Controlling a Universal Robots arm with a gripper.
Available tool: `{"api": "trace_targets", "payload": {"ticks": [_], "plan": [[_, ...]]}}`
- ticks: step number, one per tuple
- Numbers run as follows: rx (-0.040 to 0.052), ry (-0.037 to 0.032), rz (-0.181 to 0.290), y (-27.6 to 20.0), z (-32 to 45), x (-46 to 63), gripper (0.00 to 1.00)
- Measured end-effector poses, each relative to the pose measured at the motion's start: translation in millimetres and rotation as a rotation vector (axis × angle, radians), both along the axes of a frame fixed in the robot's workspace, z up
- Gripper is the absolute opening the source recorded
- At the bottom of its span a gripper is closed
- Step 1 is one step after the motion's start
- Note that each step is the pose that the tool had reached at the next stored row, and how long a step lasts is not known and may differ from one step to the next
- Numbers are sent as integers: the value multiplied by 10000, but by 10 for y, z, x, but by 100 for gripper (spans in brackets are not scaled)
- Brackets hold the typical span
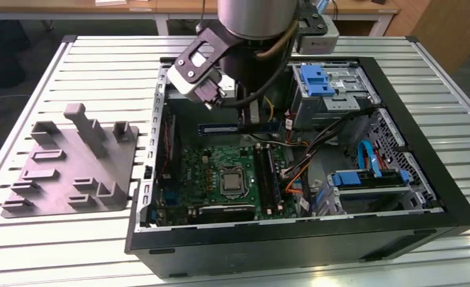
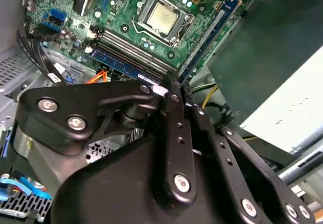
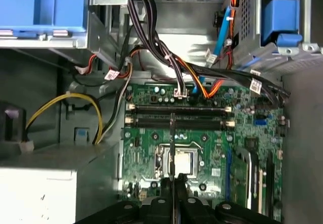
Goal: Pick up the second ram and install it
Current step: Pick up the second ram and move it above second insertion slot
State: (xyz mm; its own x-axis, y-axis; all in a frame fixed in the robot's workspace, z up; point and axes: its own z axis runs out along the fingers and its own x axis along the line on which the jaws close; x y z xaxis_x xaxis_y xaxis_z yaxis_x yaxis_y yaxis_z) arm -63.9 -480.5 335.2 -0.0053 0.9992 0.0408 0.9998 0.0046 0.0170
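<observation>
The arm (image 1: 251,24) hangs straight down from above, wrist vertical; its gripper (image 3: 172,182) points downward, fingers (image 3: 164,189) pressed narrowly together, clamping the second ram (image 3: 171,143) edge-on

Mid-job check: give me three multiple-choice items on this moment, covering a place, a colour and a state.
1. The grey fixture stands: A in the computer case; B on the table, at the exterior view's left of the case; C on the floor.
2. The drive bay brackets are: A blue; B red; C green.
3. The gripper holds: A nothing; B a screwdriver; C the second ram.
B: it sits on the slats beside the case. A: blue plastic. C: it clamps the thin stick above the motherboard.
</observation>
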Motion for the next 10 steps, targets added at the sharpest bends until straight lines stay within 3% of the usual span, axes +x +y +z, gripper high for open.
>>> {"api": "trace_targets", "payload": {"ticks": [10], "plan": [[0,0,0,-2,-183,89,14]]}}
